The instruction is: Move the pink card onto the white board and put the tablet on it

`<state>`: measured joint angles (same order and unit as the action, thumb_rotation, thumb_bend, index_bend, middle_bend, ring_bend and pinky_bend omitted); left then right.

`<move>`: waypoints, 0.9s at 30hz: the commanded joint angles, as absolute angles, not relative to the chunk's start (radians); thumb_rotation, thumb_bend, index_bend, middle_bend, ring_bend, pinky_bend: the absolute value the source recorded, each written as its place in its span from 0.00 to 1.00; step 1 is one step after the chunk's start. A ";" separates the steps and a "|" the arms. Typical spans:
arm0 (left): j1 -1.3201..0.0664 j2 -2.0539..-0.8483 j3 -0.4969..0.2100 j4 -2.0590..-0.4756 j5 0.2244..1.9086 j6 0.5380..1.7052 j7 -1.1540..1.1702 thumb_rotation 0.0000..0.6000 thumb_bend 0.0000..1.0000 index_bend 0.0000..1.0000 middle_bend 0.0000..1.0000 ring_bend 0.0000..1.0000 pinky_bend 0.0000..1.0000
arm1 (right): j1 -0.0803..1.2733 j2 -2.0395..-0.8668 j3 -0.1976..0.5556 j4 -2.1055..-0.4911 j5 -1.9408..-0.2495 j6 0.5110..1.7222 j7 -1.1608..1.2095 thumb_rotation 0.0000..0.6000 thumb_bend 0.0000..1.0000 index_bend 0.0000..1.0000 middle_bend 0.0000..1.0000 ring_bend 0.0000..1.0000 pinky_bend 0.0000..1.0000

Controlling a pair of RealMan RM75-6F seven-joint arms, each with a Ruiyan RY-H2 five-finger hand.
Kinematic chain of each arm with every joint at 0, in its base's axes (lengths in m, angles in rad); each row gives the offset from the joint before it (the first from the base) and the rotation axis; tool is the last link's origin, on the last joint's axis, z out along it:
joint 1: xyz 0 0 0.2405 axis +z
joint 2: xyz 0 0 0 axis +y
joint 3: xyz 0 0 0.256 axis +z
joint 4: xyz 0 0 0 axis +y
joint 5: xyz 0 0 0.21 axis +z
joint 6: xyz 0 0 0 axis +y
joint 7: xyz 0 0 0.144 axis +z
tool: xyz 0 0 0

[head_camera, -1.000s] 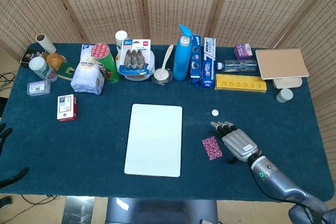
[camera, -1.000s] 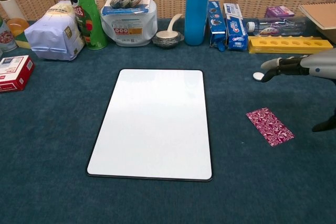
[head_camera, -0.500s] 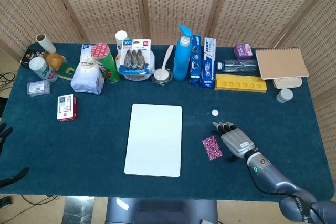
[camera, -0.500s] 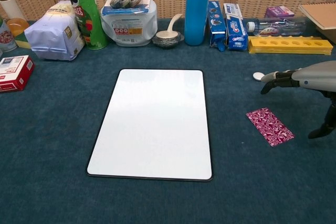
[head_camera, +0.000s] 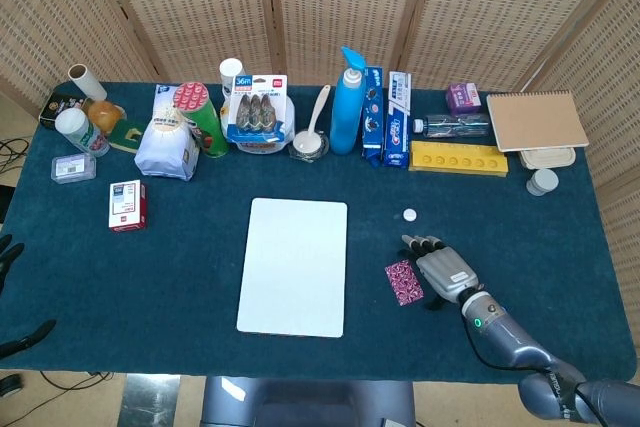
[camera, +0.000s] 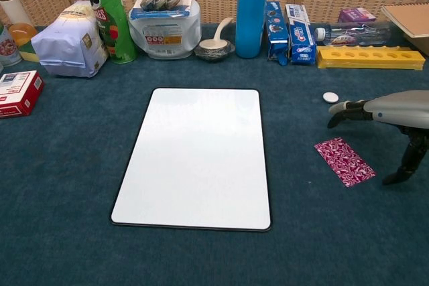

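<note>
The pink patterned card (head_camera: 404, 282) (camera: 344, 161) lies flat on the blue cloth, right of the white board (head_camera: 294, 265) (camera: 198, 155). A small white round tablet (head_camera: 409, 215) (camera: 330, 97) sits on the cloth beyond the card. My right hand (head_camera: 445, 272) (camera: 392, 108) hovers just right of the card, palm down, holding nothing. Its fingers (camera: 342, 109) reach out over the cloth near the tablet, and its thumb (camera: 404, 163) points down to the cloth beside the card's right edge. Only dark fingertips of my left hand (head_camera: 8, 252) show, spread apart at the table's left edge.
A row of goods lines the back: chips can (head_camera: 200, 115), white bag (head_camera: 166, 145), blue bottle (head_camera: 347, 105), toothpaste boxes (head_camera: 398, 119), yellow tray (head_camera: 457, 158), notebook (head_camera: 535, 120). A red-white box (head_camera: 127, 205) lies left of the board.
My right hand has sunk lower. Its thumb now stands closer to the card's right side. Card, tablet and board have not moved.
</note>
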<state>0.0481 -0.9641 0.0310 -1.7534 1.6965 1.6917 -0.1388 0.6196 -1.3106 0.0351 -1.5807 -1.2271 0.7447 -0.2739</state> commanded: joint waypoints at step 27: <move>0.051 -0.961 0.029 -1.750 1.694 1.698 -0.162 1.00 0.12 0.00 0.00 0.00 0.01 | 0.640 -1.363 0.012 -1.545 -1.207 0.771 -0.282 1.00 0.20 0.13 0.00 0.00 0.00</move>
<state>0.0509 -0.9610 0.0292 -1.7500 1.6946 1.6974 -0.1614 0.6400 -1.3628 0.0127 -1.5455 -1.2065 0.7711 -0.2830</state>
